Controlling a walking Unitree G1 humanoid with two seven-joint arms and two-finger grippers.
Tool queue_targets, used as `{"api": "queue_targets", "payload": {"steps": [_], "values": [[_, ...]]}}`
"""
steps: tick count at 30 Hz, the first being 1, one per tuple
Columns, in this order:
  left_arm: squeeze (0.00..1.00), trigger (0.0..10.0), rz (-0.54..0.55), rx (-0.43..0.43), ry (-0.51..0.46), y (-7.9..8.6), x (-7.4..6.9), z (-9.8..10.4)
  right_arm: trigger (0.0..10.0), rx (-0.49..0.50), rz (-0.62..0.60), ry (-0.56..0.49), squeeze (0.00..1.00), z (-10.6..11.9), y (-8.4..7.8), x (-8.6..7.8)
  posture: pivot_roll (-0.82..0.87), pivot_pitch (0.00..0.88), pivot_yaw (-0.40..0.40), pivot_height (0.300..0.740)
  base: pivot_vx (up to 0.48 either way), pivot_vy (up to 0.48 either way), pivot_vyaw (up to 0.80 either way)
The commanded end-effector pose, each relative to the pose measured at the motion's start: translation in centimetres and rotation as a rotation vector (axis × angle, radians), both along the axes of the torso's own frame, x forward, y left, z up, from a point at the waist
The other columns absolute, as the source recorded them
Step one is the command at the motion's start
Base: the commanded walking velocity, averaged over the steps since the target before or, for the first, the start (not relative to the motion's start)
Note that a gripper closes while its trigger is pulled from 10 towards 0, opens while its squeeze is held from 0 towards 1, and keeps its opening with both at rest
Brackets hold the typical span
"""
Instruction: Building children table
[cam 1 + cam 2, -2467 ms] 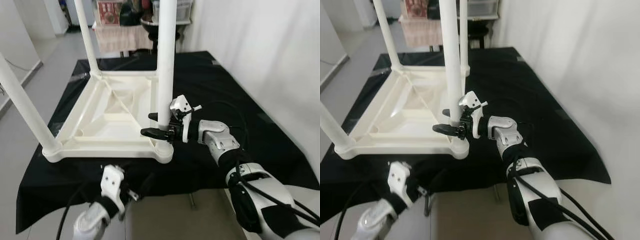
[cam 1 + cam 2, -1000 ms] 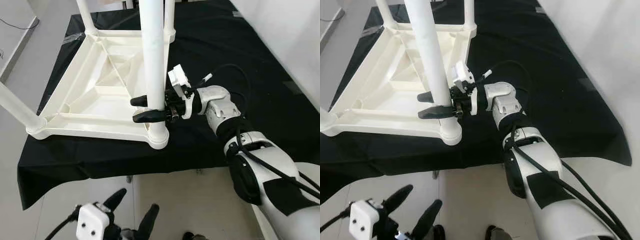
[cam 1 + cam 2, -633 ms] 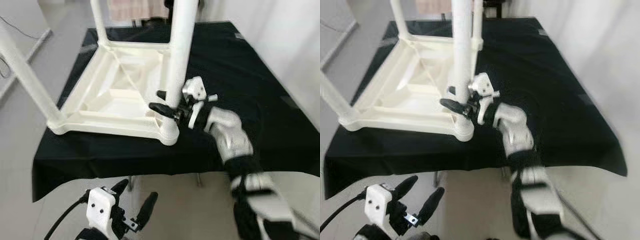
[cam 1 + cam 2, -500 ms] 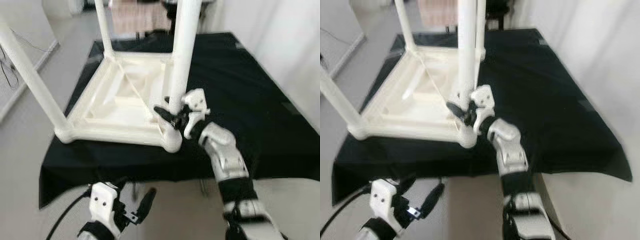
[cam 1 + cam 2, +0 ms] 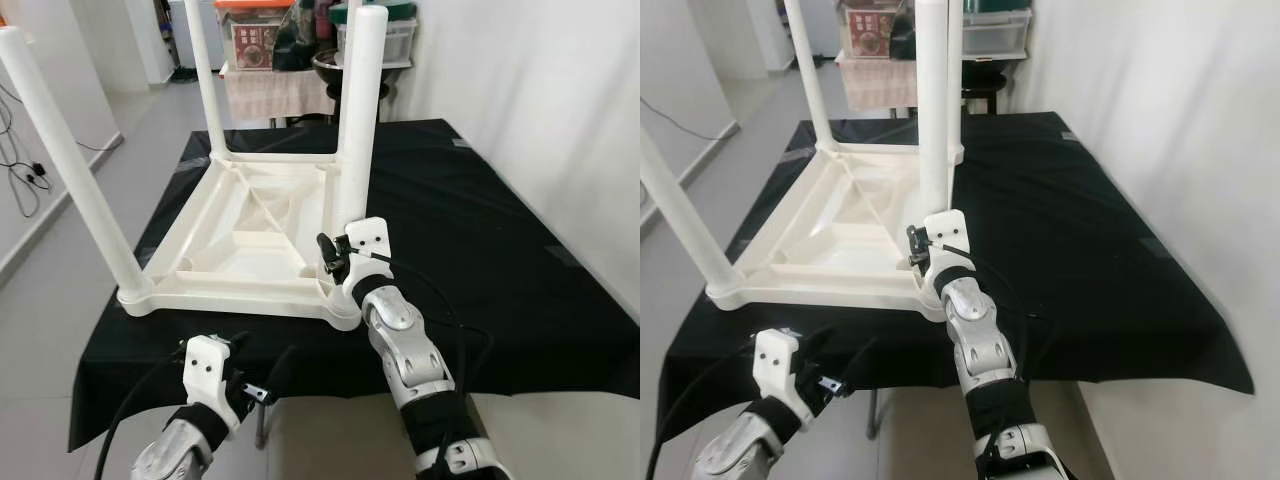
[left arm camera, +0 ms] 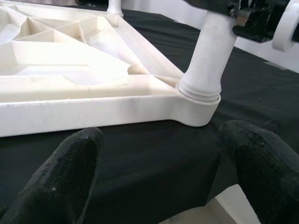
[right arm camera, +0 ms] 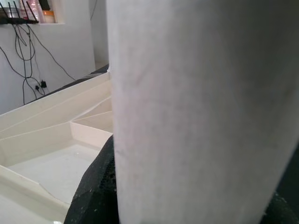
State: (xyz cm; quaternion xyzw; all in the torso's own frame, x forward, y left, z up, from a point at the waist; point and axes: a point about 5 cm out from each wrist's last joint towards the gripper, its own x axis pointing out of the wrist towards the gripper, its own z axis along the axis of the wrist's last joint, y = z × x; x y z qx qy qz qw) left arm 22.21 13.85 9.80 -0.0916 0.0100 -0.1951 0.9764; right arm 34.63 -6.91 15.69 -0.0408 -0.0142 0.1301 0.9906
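The white children table lies upside down on the black cloth, with its legs pointing up. The right gripper is at the near right leg, low, just above the corner socket, and its black fingers pinch this leg from both sides. The left gripper is held in front of the near edge of the table, higher than its top, fingers spread wide and holding nothing.
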Motion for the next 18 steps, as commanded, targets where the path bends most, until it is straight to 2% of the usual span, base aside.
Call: {"api": "queue_targets", "payload": {"steps": [1,7,8,9,10,11,13,15,17,18], "values": [[0.00,10.0,0.016,-0.015,0.000,0.4,0.3,-0.2,0.0,-0.006,-0.006,0.146,0.00,-3.0,2.9,-1.4,0.08,0.000,-0.002,0.740,0.000,0.000,0.00],[0.00,10.0,0.019,-0.024,-0.009,0.8,1.4,-0.5,0.0,-0.029,-0.034,0.152,0.00,-3.3,2.5,-1.1,0.07,0.000,0.002,0.740,0.000,0.000,0.00],[0.00,10.0,0.019,-0.025,-0.012,0.9,1.6,-0.5,8.5,-0.061,-0.045,0.155,0.00,-3.3,2.1,-0.8,0.07,0.000,0.001,0.740,0.000,0.000,0.00],[0.00,10.0,0.020,-0.027,-0.017,0.9,1.9,-0.6,10.0,-0.042,-0.081,0.159,0.00,-3.1,1.0,-0.2,0.06,0.000,0.001,0.740,0.000,0.000,0.00],[0.00,10.0,0.020,-0.027,-0.017,0.9,1.9,-0.6,10.0,-0.042,-0.081,0.159,0.00,-3.1,1.0,-0.2,0.06,0.000,0.001,0.740,0.000,0.000,0.00],[0.00,10.0,0.021,-0.028,-0.021,1.0,2.1,-0.6,10.0,-0.027,-0.020,0.161,1.00,-2.8,0.8,0.2,0.06,0.000,0.001,0.740,0.000,0.000,0.00],[0.00,10.0,0.021,-0.028,-0.023,1.0,2.2,-0.7,10.0,-0.029,0.000,0.162,1.00,-2.8,0.8,0.2,0.06,0.000,0.001,0.740,0.000,0.000,0.00],[0.00,10.0,0.021,-0.032,-0.026,1.0,2.3,-0.7,10.0,0.053,0.091,0.119,1.00,-1.6,0.7,0.9,0.07,0.000,-0.011,0.740,0.000,0.000,0.00],[0.00,10.0,0.021,-0.035,-0.027,1.0,2.3,-0.7,10.0,0.075,0.124,0.096,1.00,-1.1,0.6,1.2,0.07,0.000,-0.012,0.740,0.000,0.000,0.00],[0.00,10.0,0.022,-0.036,-0.032,0.9,2.4,-0.7,10.0,0.090,0.284,0.041,0.37,0.4,0.3,1.8,0.07,0.000,-0.019,0.740,0.000,0.000,0.00]]}}
